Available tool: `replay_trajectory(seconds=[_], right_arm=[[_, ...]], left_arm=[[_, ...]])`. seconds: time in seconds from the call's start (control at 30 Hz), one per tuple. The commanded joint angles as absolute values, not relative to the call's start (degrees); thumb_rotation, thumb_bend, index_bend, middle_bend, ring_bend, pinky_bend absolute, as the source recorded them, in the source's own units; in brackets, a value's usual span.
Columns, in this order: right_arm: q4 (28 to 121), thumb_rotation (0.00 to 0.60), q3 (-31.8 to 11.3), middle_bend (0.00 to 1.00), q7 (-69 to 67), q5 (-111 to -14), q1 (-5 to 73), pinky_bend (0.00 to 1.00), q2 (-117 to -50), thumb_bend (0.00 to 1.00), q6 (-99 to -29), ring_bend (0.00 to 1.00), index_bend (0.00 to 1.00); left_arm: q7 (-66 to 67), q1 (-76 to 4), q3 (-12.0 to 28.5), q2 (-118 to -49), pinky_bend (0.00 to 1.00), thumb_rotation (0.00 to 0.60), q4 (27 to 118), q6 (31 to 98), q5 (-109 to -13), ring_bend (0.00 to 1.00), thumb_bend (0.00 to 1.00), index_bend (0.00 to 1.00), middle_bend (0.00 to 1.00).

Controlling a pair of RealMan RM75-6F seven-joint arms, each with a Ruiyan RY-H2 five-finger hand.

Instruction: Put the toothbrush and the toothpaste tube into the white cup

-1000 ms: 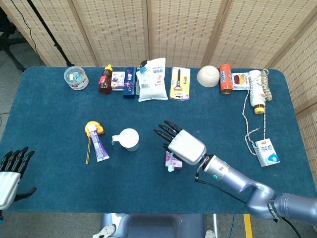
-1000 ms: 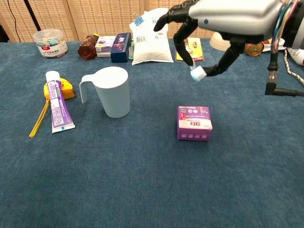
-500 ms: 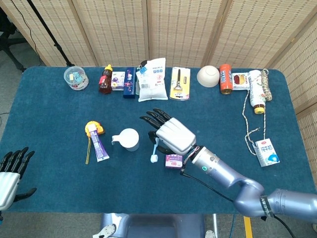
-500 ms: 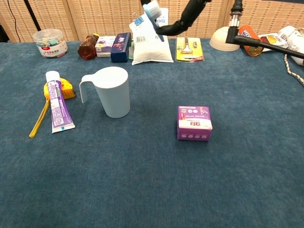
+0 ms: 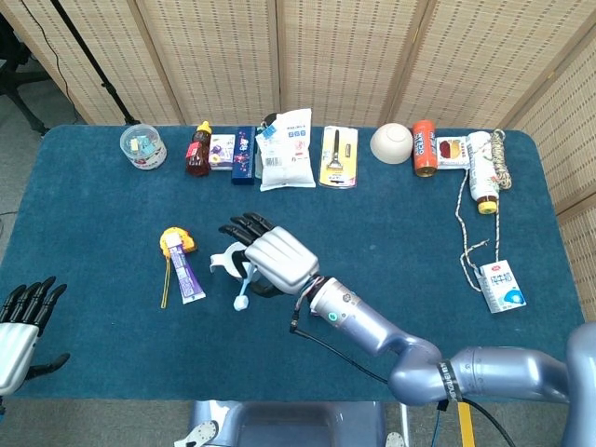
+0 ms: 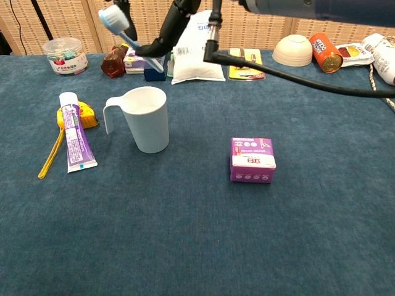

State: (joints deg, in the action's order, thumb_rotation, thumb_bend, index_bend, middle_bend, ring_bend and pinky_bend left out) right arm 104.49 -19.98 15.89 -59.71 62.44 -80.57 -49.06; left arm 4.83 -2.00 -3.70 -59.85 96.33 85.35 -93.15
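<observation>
The white cup (image 6: 148, 120) stands upright at centre left; in the head view only its handle side (image 5: 222, 262) shows past my right hand (image 5: 272, 260). That hand hovers over the cup and holds the light-blue toothbrush (image 6: 131, 39). The brush is tilted, with its bristle head (image 5: 240, 303) sticking out of the hand. In the chest view my right hand's fingers (image 6: 174, 18) are high above the cup. The purple-and-white toothpaste tube (image 6: 76, 139) lies flat to the left of the cup. My left hand (image 5: 20, 321) rests open at the table's near left edge.
A yellow tape measure (image 5: 175, 241) with a strap lies against the tube's cap end. A purple box (image 6: 252, 160) sits to the right of the cup. Jar, bottles, packets, a bowl and cans line the far edge (image 5: 298, 149); a rope and a milk carton (image 5: 501, 285) lie right.
My right hand has carried the toothbrush leftward, from above the purple box to above the white cup. The left hand has not moved.
</observation>
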Motion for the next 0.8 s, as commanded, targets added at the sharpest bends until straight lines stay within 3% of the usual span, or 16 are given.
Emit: replay_trajectory(seconds=[0.03,0.43,0.8], right_arm=[[103.2,0.6,-20.6,0.12,17.8,-55.7,64.7,0.05,-83.3,0.37,-49.0,0.04,0.63],[99.1,0.6,-22.1,0.12,19.2,-47.5,68.4,0.05,-88.5,0.37,-50.3,0.03,0.63],[95.8,0.6,-22.8,0.12,14.6,-40.6,69.4,0.05,-90.4,0.37,-47.0,0.03,0.63]], left_arm=[[4.4,-2.2,-3.7,-59.6,0.0,0.6,96.2,85.1,-93.2,0.0,0.0,0.0,0.0],[4.6,-2.8,-3.8,-59.5,0.0,0.6,96.4,83.7,-92.7,0.0,0.01,0.0,0.0],[4.2,-2.9,-3.7,-59.3,0.0,0.6,96.4,83.7,-92.5,0.0,0.01,0.0,0.0]])
